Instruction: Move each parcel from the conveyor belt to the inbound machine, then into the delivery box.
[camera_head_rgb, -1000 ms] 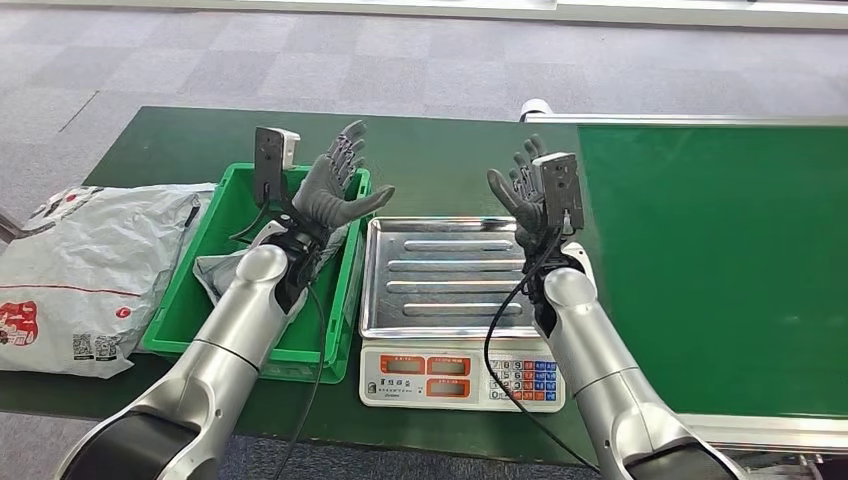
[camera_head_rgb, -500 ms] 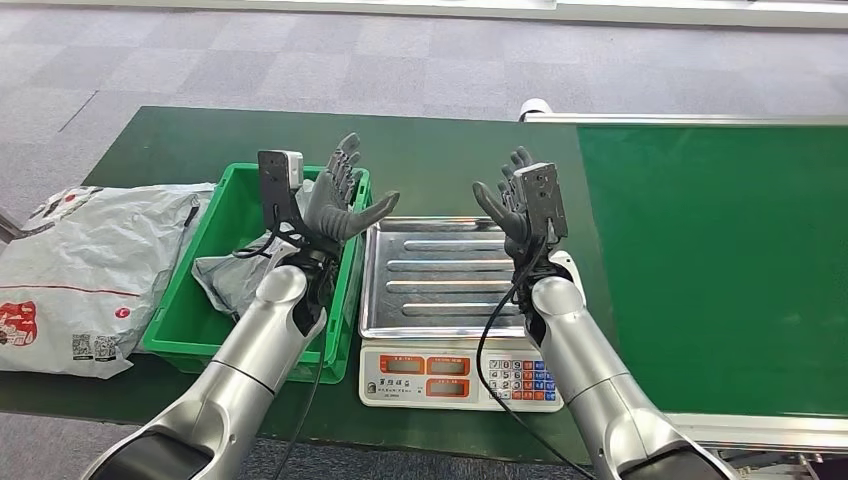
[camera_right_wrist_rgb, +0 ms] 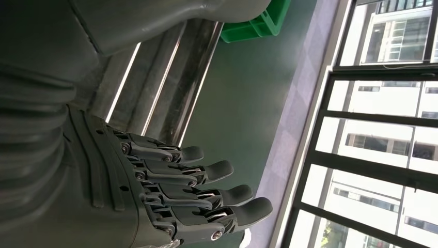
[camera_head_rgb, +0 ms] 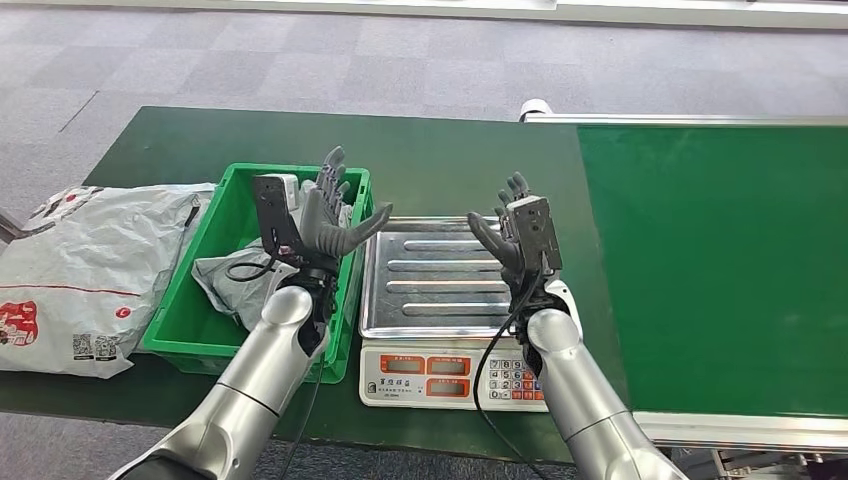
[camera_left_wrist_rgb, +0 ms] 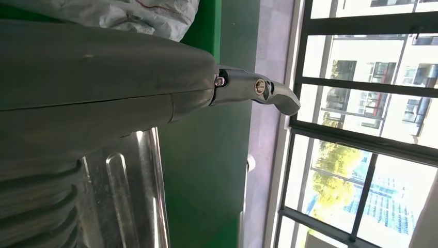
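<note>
Both hands are found empty. The left hand (camera_head_rgb: 328, 215) is held open, fingers spread, above the far-right corner of the green delivery box (camera_head_rgb: 190, 318); the right hand (camera_head_rgb: 510, 228) is likewise open and raised over the steel tray of the weighing scale (camera_head_rgb: 440, 290), which is judged to serve as the inbound machine. A grey parcel (camera_head_rgb: 232, 278) is seen lying inside the box, and a larger white parcel (camera_head_rgb: 85, 265) rests on the table just left of it. No parcel is seen on the visible stretch of the conveyor belt (camera_head_rgb: 720, 260). The next pick is best prepared by keeping the fingers spread and reaching toward the belt only once a parcel is presented, with both palms brought to opposite edges.
</note>
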